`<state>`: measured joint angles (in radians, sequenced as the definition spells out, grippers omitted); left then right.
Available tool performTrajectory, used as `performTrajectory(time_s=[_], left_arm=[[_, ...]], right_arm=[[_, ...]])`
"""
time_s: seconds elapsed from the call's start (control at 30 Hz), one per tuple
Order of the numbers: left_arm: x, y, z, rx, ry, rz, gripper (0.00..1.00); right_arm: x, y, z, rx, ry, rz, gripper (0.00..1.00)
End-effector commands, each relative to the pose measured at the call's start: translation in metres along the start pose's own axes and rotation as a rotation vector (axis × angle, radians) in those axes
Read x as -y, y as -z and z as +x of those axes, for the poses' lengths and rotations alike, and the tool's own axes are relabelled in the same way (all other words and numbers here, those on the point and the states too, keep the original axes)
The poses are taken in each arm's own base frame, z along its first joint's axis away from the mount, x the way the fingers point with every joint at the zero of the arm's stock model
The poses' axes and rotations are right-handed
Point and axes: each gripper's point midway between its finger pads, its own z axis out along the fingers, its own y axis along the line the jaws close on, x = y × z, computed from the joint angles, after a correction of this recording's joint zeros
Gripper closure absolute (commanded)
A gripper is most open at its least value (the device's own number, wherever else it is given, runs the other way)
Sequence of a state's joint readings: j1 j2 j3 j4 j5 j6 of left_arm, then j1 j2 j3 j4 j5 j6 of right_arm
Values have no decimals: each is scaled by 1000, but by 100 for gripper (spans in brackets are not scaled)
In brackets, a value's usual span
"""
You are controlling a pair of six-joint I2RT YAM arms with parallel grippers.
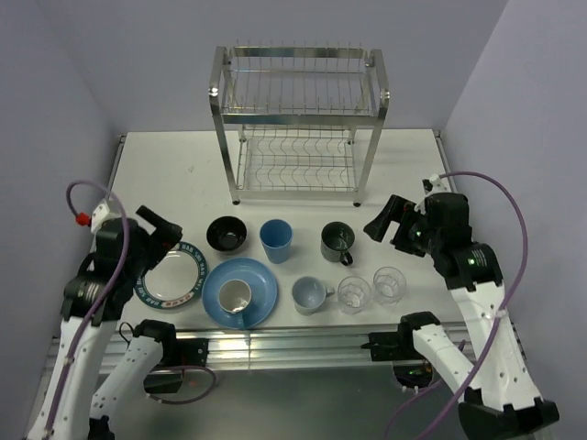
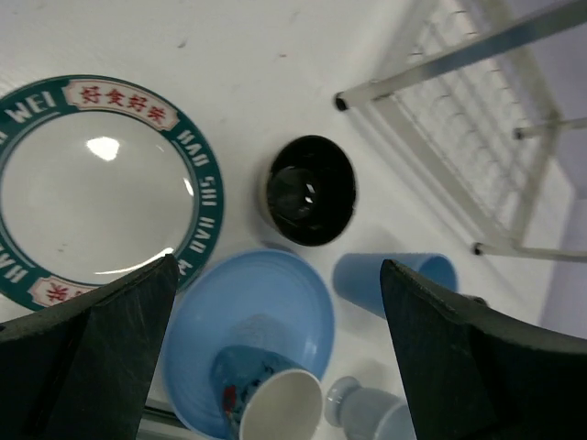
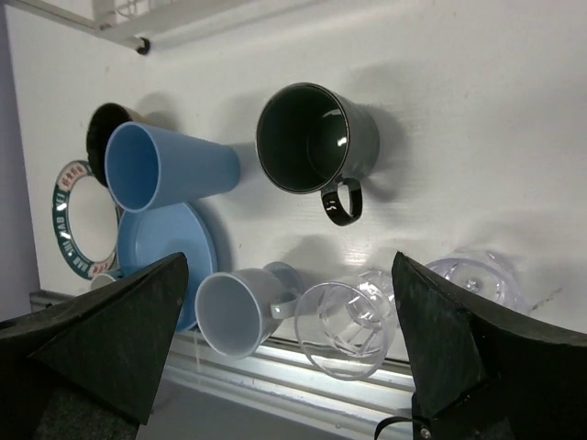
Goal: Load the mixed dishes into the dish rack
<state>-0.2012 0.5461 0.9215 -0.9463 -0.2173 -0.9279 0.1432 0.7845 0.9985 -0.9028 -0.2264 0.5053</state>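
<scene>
left gripper wide open, empty, patterned plate just below it at lower left; right gripper likewise, dark mug just left; dish rack top centre, 0 dishes in.

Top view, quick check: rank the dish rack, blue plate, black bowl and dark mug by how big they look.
1. dish rack
2. blue plate
3. black bowl and dark mug: too alike to rank.
</scene>
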Motion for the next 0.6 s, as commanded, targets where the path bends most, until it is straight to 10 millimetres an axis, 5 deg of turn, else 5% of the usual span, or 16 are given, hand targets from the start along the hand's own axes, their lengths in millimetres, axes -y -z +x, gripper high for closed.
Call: performTrajectory(time_s=[0.0, 0.33, 0.57], left_arm=[[-4, -15, -19, 34, -88, -124, 2], [16, -139, 19, -210, -213, -244, 19], [30, -176, 43, -296, -195, -194, 30]], right_arm=[[-5, 20, -20, 126, 31, -10, 0], [-30, 58, -20, 159, 103, -127, 4], [-39, 75, -17, 167, 134, -177, 6]])
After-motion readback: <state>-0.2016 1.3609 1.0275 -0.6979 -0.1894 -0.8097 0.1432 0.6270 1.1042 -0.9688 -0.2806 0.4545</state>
